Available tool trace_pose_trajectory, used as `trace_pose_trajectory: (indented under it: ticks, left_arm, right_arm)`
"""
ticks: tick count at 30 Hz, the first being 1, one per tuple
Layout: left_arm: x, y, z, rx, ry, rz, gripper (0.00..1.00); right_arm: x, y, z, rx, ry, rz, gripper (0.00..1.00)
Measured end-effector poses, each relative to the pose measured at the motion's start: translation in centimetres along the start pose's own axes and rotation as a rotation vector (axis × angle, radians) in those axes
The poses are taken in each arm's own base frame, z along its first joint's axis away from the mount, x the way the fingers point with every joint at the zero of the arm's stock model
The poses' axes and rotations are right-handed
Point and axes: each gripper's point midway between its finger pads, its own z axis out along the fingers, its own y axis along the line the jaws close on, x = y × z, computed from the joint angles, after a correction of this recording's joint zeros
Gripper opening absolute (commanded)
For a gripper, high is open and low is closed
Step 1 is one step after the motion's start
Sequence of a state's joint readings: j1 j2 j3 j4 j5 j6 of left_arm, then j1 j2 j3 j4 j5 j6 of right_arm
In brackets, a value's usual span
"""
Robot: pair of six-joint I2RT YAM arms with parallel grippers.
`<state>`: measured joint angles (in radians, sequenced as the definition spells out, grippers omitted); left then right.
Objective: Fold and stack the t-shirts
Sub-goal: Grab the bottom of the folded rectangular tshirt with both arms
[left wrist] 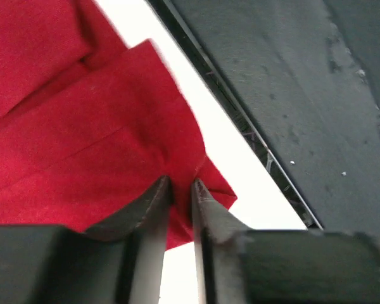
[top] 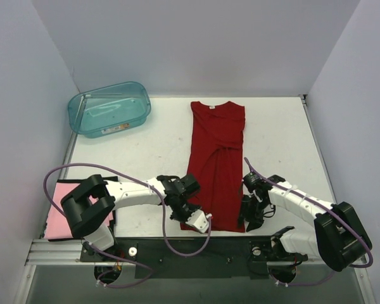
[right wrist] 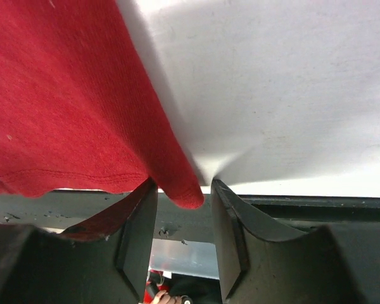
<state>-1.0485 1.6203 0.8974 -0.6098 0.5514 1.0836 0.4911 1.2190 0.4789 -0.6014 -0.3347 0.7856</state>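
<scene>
The dark red t-shirt (top: 218, 158) lies folded into a long strip in the middle of the table, with the collar and white neck label at the far end. My left gripper (top: 191, 215) is at its near left corner. In the left wrist view the jaws (left wrist: 180, 185) are shut on a pinch of the red cloth (left wrist: 82, 126). My right gripper (top: 247, 218) is at the near right corner. Its jaws (right wrist: 183, 183) stand open, with the red hem corner (right wrist: 190, 196) between them, not clamped. The pale pink t-shirt (top: 58, 218) lies flat at the near left, partly under my left arm.
A translucent teal tub (top: 109, 107) stands at the far left. The dark metal base rail (top: 177, 253) runs along the table's near edge, right behind both grippers. White walls close in the table on three sides.
</scene>
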Motion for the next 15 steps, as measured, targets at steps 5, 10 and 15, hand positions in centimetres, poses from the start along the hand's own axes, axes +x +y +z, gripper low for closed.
trace_pose_trajectory:
  ticks: [5,10,15]
  left_arm:
    - [0.0,1.2,0.0,-0.055,0.013,-0.01,0.0]
    - [-0.2,1.4,-0.1,-0.063,0.011,-0.061,0.0]
    - [-2.1,2.4,-0.9,-0.072,-0.031,-0.116,0.0]
  right_arm:
    - [-1.2,0.3,-0.2,0.004,-0.053,-0.007,0.24]
    - [-2.2,0.2,-0.2,-0.004,-0.068,0.016,0.01]
    - [-2.1,0.5,-0.2,-0.027,-0.058,0.003,0.0]
